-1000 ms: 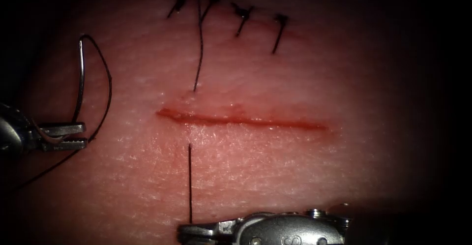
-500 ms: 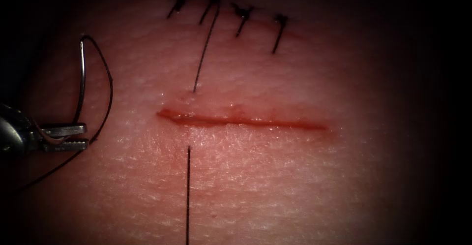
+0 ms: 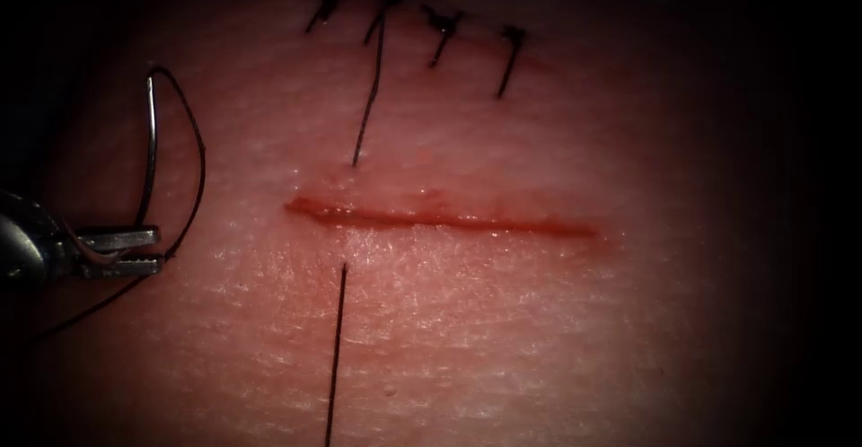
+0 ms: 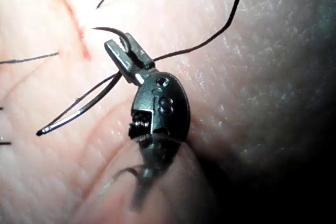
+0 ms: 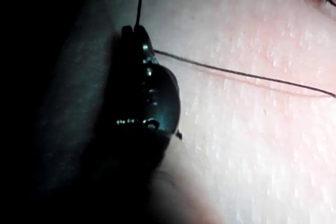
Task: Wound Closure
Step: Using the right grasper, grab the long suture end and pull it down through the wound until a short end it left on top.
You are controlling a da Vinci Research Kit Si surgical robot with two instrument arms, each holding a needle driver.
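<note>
Since a second ago the right tool (image 5: 137, 31) has drawn back out of the bottom edge of the endoscope frame, and the thread (image 3: 336, 353) below the cut now leans slightly to the lower left instead of hanging straight down. From its own wrist camera that right tool is seen with its jaws closed on the thread, one strand running away from the tips and another crossing the pale tissue beside it. At the left edge of the endoscope frame the left tool (image 3: 135, 251) has stayed where it was, its jaws clamped on the needle (image 3: 148, 146) away from the thread end of its curve; the needle arches up from the jaws to the upper left of the frame, free of the tissue (image 3: 557, 321) and well left of the cut (image 3: 440, 221). In the left wrist view the same left tool pinches the needle nearer its point, with the long tail part and the short point sticking out on either side of the jaws above the skin. Thread loops from the top of the needle down past the left tool and off to the lower left. Another stretch enters the tissue just above the left end of the cut and comes out just below it. Four finished stitches (image 3: 440, 30) with short cut ends sit in a row along the top of the frame.
</note>
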